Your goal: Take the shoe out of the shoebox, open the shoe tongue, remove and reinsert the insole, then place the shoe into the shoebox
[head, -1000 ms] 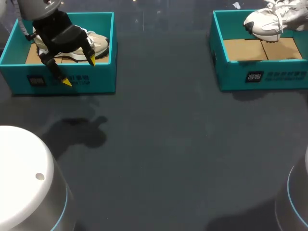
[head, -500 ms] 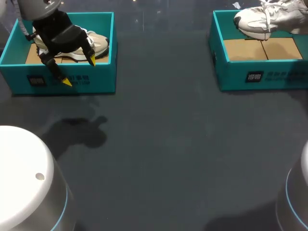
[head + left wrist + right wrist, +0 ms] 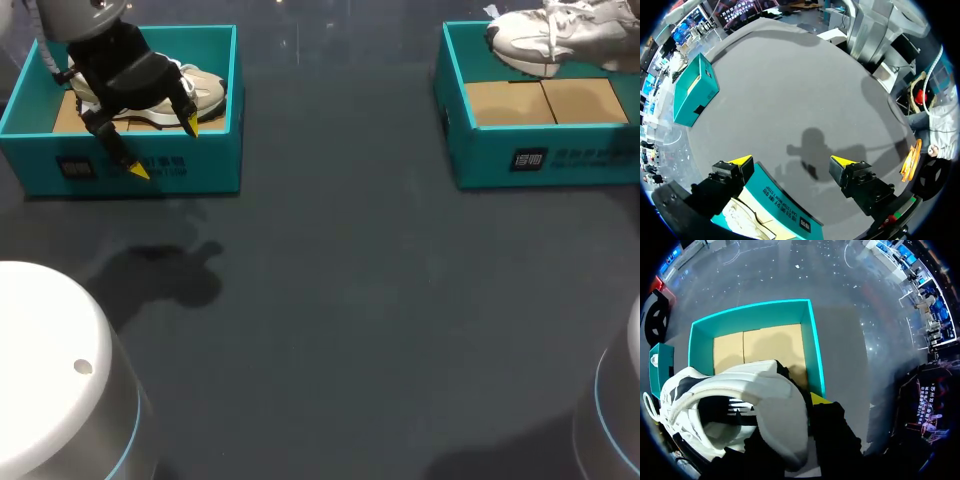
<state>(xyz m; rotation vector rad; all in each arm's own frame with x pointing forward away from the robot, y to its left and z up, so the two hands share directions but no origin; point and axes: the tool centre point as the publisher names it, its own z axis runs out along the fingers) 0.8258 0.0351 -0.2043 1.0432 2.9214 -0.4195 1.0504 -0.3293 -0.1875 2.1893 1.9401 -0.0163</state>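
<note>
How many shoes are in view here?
2. A beige shoe lies inside the left shoebox; a white shoe hangs above the right shoebox. None looks hidden.

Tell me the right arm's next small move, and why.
Probably carry the white shoe over the right shoebox and lower it in. The right pincer holds it above the box's far edge, and the shoe is to be placed in the box.
</note>
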